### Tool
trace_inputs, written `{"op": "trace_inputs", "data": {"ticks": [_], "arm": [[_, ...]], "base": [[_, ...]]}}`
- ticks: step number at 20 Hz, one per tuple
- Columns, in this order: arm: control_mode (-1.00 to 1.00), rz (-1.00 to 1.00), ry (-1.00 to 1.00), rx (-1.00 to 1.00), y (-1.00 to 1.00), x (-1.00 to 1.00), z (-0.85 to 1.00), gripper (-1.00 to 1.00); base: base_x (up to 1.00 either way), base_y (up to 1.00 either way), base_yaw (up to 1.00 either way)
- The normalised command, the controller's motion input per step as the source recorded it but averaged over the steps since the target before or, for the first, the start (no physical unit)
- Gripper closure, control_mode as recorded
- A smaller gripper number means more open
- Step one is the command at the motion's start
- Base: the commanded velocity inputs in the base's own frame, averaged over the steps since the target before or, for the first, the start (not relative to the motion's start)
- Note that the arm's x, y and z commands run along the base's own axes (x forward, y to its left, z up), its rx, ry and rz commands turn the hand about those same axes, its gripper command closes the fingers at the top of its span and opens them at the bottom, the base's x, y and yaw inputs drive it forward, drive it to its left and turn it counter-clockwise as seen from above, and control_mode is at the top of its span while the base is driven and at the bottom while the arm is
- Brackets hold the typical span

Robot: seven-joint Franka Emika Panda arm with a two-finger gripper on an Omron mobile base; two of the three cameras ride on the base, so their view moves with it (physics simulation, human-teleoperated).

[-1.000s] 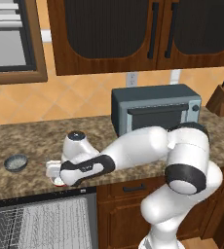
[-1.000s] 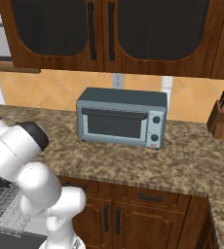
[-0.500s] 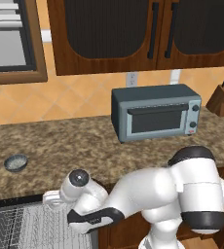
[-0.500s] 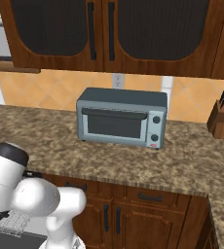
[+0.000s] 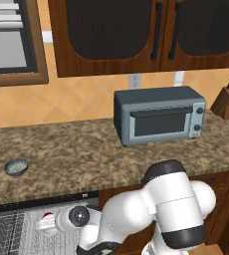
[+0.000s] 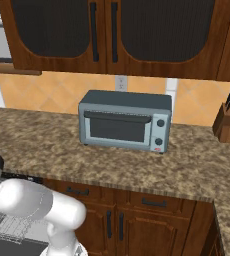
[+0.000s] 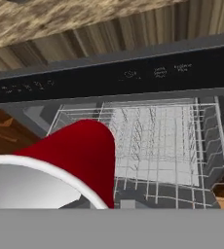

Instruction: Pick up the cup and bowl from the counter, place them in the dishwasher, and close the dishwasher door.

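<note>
End effector grips cup, cup (image 7: pixel 80 151) tilted, white rim toward camera, base toward dishwasher (image 7: pixel 158 141) rack.

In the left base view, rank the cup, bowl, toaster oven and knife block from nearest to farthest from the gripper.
1. cup, at the gripper, over the dishwasher rack.
2. bowl, on the counter, far left.
3. toaster oven, behind, to the right.
4. knife block, far right.

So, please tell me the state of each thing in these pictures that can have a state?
cup: tilted, off the counter, over the rack
bowl: upright on the counter
dishwasher: open, white rack showing
toaster oven: door closed
upper cabinets: closed
gripper: closed, holding the cup
</note>
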Motion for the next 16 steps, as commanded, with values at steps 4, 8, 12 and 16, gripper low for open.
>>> {"op": "trace_inputs", "data": {"ticks": [4, 8, 12, 16], "arm": [[-1.0, 0.0, 0.38, -0.16, 0.43, 0.0, 0.04, 1.0], [-1.0, 0.0, 0.25, -0.16, 0.16, 0.0, 0.0, 1.0], [-1.0, 0.0, 0.07, -0.11, 0.0, 0.0, 0.0, 1.0], [-1.0, 0.0, 0.13, -0.08, 0.03, 0.0, -0.32, 1.0]], "base": [[0.0, 0.0, 0.0], [0.0, 0.0, 0.0], [0.0, 0.0, 0.0], [0.0, 0.0, 0.0]]}}
